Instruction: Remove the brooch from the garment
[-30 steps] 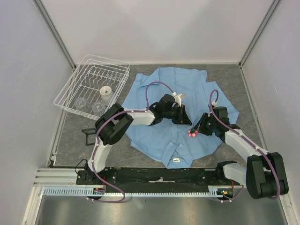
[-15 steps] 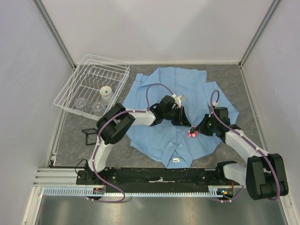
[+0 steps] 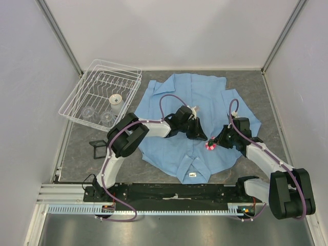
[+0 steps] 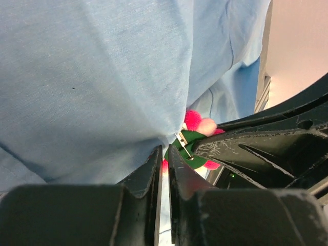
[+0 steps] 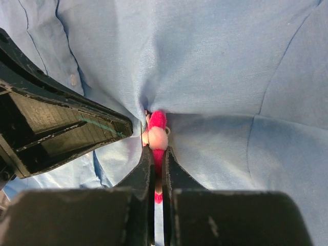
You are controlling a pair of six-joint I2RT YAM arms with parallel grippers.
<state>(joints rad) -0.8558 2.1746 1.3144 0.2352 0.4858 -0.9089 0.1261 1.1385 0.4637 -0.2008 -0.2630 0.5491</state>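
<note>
The garment (image 3: 177,102), a light blue shirt, lies spread on the grey table with its collar toward the arms. The brooch (image 3: 209,145), pink-red and small, sits on the shirt's right front. In the right wrist view my right gripper (image 5: 157,151) is shut on the brooch (image 5: 158,134), which stands edge-on between the jaws. My left gripper (image 4: 165,149) is shut on a pucker of shirt cloth (image 4: 128,92) just beside the brooch's green back and pin (image 4: 190,148). The two grippers' tips nearly touch, left gripper (image 3: 201,135) and right gripper (image 3: 214,143).
A white wire dish rack (image 3: 100,95) holding a few cups stands at the back left. A small black clip-like object (image 3: 97,149) lies on the table left of the shirt. Enclosure walls stand on three sides.
My right gripper has closed onto the brooch. My left gripper has moved down a little to the shirt beside the brooch and narrowed onto the cloth.
</note>
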